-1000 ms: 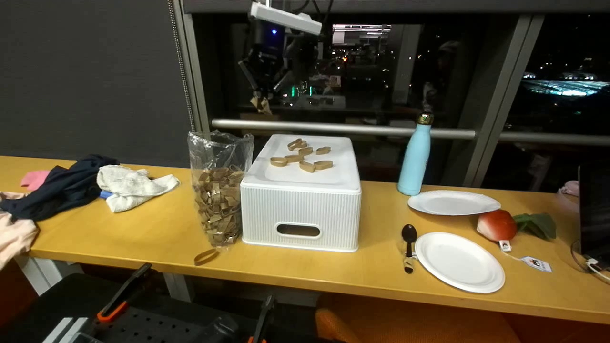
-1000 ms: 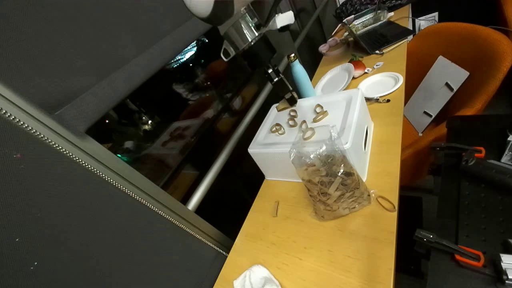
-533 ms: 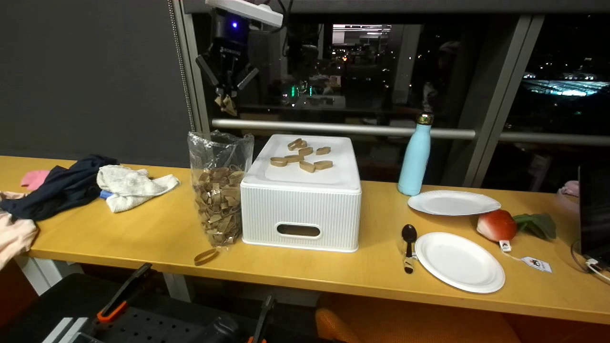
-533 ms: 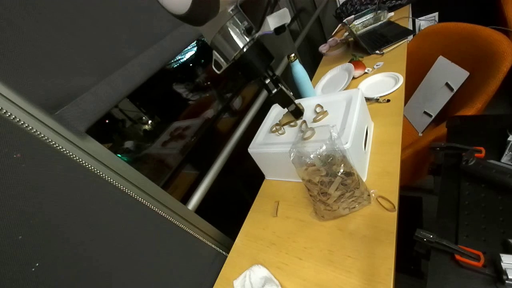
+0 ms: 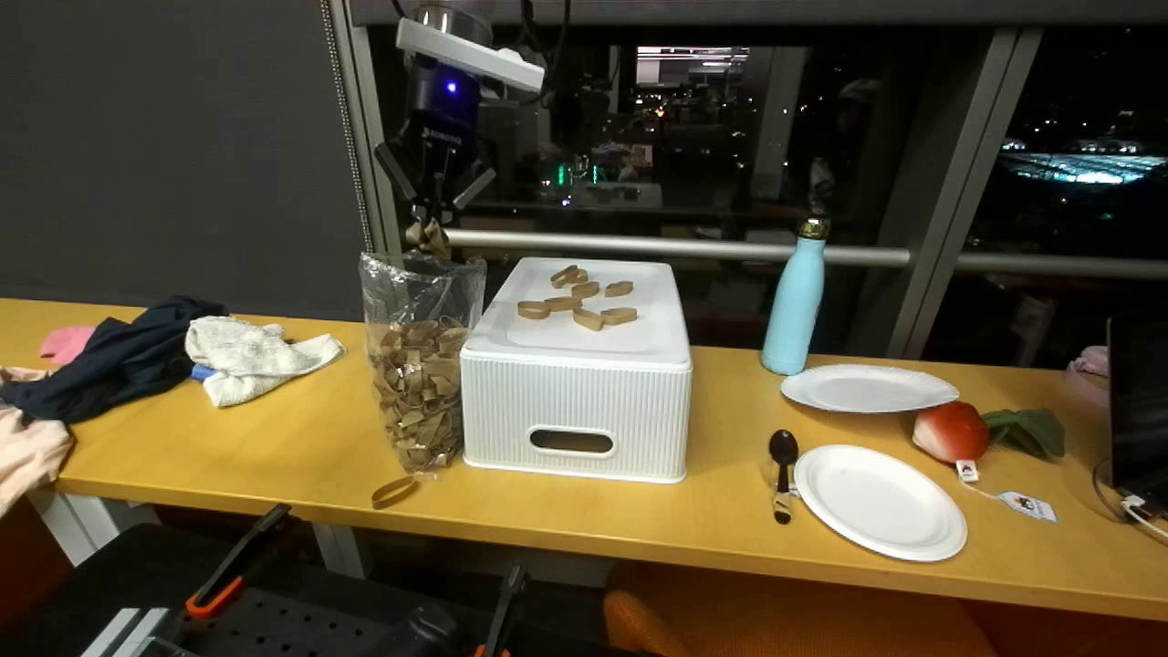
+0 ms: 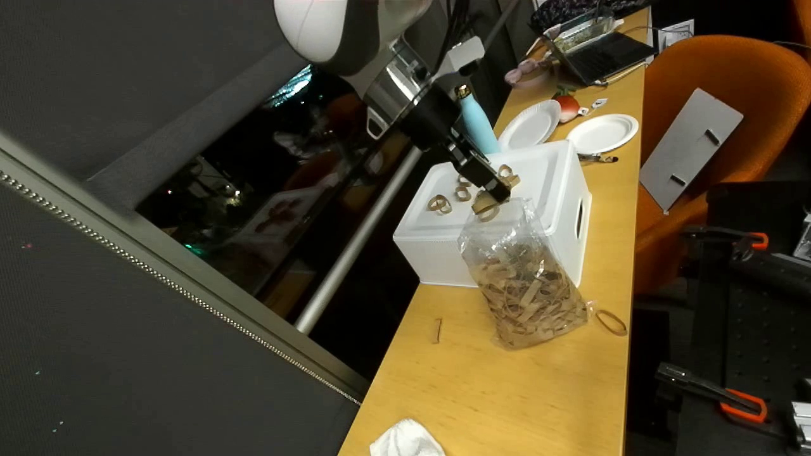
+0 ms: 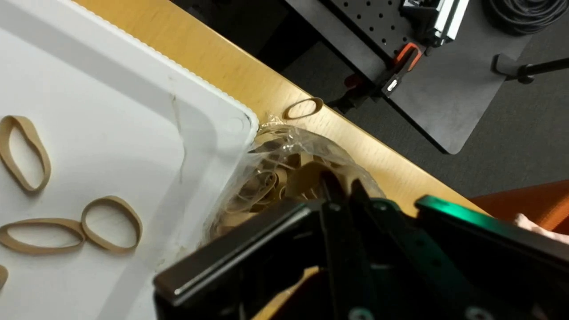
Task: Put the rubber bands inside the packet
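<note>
Just over crinkly packet (image 5: 422,297), flat tan rubber (image 5: 429,238).

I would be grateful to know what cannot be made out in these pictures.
How many rubber bands are held: blurred in the wrist view, partly hidden by the fingers.
Packet: partly hidden behind the fingers in the wrist view.
White cloth: cut off by the bottom edge in an exterior view.
Laptop: cut off by the right edge in an exterior view.
Print on the larger white tag: too small to read in an exterior view.
</note>
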`<state>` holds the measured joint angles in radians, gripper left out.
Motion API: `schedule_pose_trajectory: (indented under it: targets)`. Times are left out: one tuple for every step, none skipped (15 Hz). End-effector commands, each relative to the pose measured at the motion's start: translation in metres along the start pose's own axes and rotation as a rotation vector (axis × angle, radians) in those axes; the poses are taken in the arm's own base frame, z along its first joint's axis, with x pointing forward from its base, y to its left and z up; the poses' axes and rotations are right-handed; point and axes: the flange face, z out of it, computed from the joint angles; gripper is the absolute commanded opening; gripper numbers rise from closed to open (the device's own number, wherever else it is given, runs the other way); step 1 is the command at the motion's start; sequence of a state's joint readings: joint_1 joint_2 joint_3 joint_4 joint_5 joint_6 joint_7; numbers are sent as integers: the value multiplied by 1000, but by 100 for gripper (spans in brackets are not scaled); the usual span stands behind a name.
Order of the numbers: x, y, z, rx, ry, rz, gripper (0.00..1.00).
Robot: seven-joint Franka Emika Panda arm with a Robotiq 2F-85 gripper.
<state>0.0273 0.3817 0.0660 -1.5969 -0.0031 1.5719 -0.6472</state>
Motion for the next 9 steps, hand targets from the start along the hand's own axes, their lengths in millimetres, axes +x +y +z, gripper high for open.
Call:
schedule_pose_trajectory:
  targets:
    - [4,6,9,-24,-35,-10,1]
    - [6,8,13,-24,-43,-17,1]
    - [7,10,18,-20,-47,-20,1]
    - [8,13,22,-24,-52,-25,1]
    - [10,13,23,-24,-56,-26,1]
    - [11,15,25,-27,-60,-30,1]
    - [12,15,27,-30,-62,-33,4]
    - [13,16,27,-37,-65,-38,16]
    - [13,16,27,-45,-64,-41,29]
